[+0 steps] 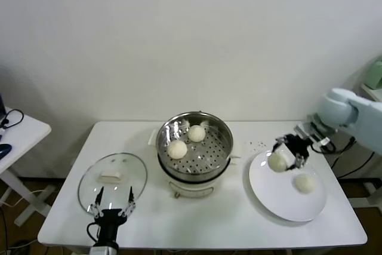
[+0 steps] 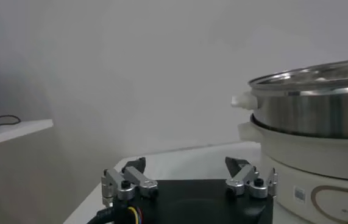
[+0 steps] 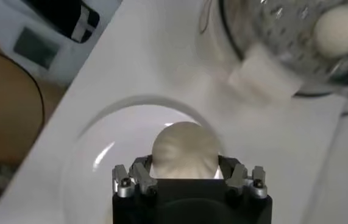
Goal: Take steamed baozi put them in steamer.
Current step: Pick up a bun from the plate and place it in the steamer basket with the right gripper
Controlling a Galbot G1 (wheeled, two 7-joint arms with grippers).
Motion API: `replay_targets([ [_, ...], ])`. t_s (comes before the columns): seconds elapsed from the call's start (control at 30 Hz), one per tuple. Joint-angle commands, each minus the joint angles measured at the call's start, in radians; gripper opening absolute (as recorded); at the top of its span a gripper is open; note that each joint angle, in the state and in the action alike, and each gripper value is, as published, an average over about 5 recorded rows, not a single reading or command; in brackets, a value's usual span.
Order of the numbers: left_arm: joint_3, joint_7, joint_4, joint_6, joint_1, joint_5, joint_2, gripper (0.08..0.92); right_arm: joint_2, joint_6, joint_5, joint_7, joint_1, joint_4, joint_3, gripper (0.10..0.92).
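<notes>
Meanwhile, right tool [image 1: 290, 153] pinched third baozi [image 1: 277, 162] above plate [image 1: 280, 198], right of frame; carrying it left to steamer [image 1: 222, 137] loomed next; left tool [image 1: 111, 202] sat spread.

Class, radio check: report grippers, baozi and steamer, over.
Right gripper shut on a baozi over the plate. Left gripper open, parked by the glass lid. Two buns already in the steamer, one left on plate. Path looks clear.
</notes>
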State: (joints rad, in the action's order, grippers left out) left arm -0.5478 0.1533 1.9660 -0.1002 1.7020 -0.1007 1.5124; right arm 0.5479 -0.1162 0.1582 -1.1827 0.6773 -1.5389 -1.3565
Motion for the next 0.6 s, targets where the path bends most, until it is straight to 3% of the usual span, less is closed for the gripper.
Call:
replay_targets([
  [0.03, 0.0, 0.0, -0.001, 0.001, 0.001, 0.0, -0.001, 0.823, 0.233, -0.167, -0.081, -0.026, 0.335, -0.109, -0.098, 0.721],
  [0.37, 0.003, -0.001, -0.002, 0.002, 0.007, 0.001, -0.004, 0.823, 0.464, -0.236, -0.306, -0.021, 0.12, -0.082, 0.042, 0.721],
  [0.6, 0.002, -0.001, -0.006, 0.007, 0.005, 0.004, -0.009, 0.823, 0.614, -0.27, -0.382, -0.017, -0.016, 0.0, 0.084, 0.721],
])
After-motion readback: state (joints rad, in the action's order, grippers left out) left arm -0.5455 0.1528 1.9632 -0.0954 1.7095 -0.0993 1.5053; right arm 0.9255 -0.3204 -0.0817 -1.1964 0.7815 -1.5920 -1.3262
